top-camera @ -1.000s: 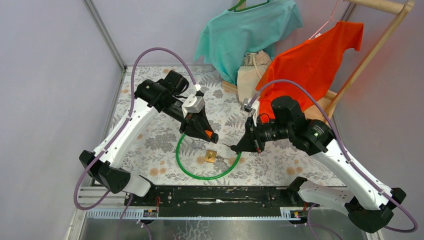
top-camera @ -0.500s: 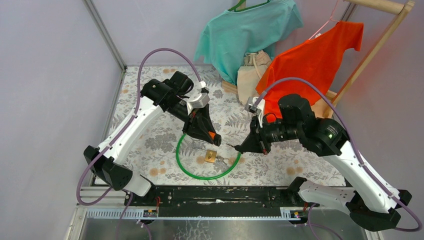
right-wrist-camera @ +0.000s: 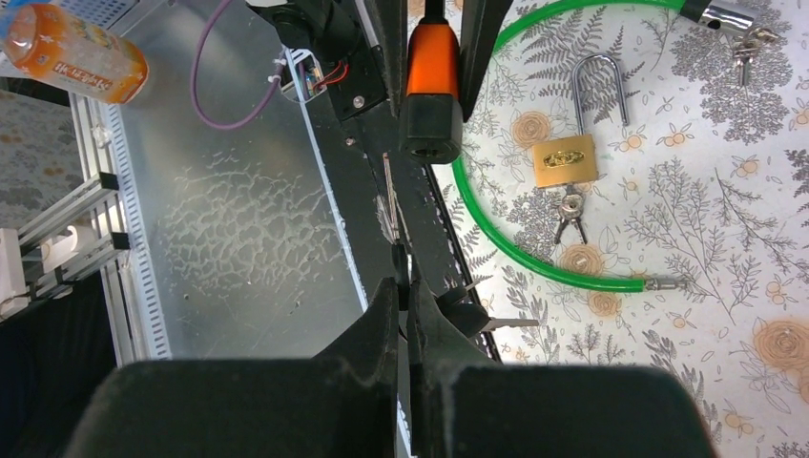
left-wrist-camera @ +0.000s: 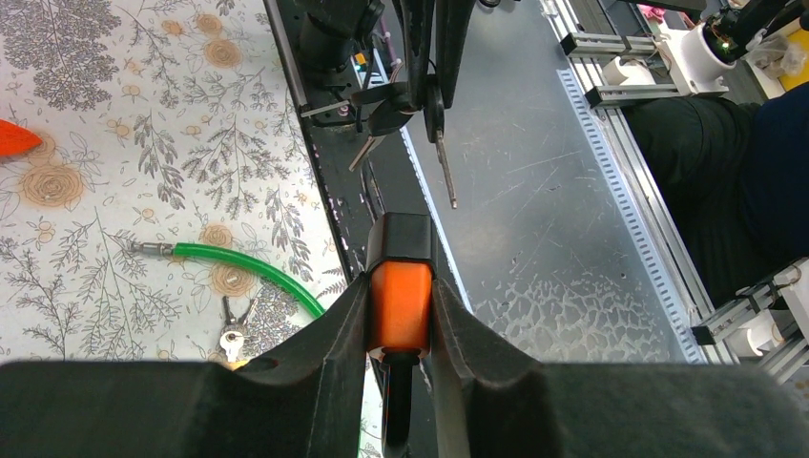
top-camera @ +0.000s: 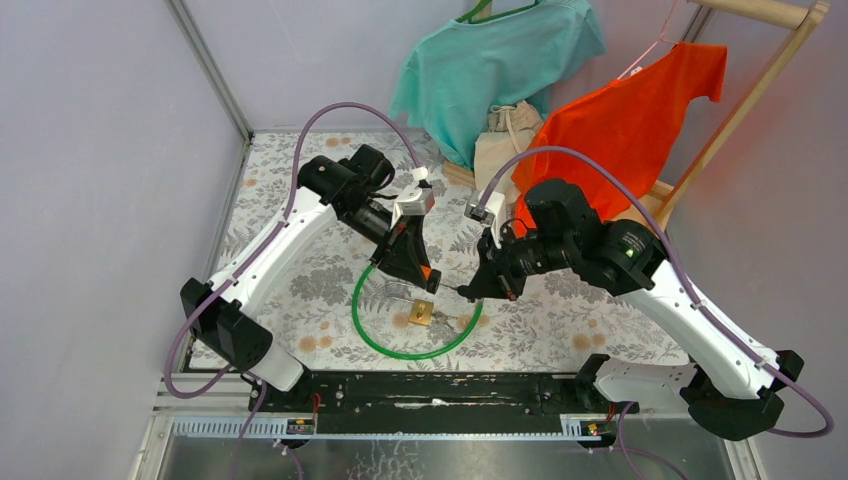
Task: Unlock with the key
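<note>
My left gripper [top-camera: 421, 272] is shut on an orange and black lock and holds it above the mat. My right gripper [top-camera: 468, 291] is shut on the black head of a key [right-wrist-camera: 390, 196]. The key's blade points at the black end of the lock, with a small gap between them. In the left wrist view the key [left-wrist-camera: 445, 157] hangs ahead of the lock with a spare key beside it. The left gripper [left-wrist-camera: 401, 286] and the right gripper [right-wrist-camera: 408, 286] both show closed jaws.
A brass padlock [top-camera: 421, 312] with small keys [right-wrist-camera: 570, 218] lies on the floral mat inside the green cable loop [right-wrist-camera: 534, 262]. Teal and orange shirts hang on a wooden rack [top-camera: 745, 100] at the back right. A black rail [top-camera: 440, 388] runs along the near edge.
The right gripper has moved up a little with the key, bringing the blade closer to the lock. The left arm has shifted a little right, still holding the lock.
</note>
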`<state>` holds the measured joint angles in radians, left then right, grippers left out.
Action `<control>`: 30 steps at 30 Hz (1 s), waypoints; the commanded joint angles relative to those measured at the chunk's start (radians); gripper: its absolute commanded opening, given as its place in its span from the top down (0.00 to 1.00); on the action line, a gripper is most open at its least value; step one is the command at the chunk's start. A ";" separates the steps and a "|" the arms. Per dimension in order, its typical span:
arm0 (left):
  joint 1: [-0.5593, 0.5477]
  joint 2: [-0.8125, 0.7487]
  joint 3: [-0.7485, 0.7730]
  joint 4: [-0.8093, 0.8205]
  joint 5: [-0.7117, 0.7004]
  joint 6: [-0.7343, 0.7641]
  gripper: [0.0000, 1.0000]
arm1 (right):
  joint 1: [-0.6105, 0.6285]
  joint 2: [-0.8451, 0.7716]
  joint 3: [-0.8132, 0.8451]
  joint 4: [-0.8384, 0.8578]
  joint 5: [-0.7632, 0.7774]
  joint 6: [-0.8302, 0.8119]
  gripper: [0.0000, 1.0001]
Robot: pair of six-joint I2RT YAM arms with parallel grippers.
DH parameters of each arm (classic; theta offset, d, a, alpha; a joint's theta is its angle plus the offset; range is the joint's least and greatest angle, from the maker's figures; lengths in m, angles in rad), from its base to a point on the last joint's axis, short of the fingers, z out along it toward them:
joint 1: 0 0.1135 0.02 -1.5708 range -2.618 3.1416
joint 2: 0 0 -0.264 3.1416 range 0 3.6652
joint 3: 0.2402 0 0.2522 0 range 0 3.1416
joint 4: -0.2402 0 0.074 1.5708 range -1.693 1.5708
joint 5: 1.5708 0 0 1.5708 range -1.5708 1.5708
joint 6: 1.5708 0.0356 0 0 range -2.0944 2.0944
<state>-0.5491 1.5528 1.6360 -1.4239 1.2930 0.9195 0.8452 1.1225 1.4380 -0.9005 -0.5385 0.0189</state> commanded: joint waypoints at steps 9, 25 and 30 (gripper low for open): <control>-0.003 -0.023 0.023 -0.026 0.045 0.019 1.00 | 0.012 -0.026 -0.005 0.002 0.069 -0.015 1.00; -0.003 -0.030 0.030 -0.026 0.060 0.024 1.00 | 0.012 -0.004 -0.028 0.023 0.071 -0.004 1.00; -0.003 -0.023 0.029 -0.026 0.059 0.026 1.00 | 0.014 0.006 -0.028 0.035 0.058 -0.003 1.00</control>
<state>-0.5491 1.5490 1.6360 -1.4277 1.3010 0.9302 0.8494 1.1221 1.4048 -0.9001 -0.4644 0.0158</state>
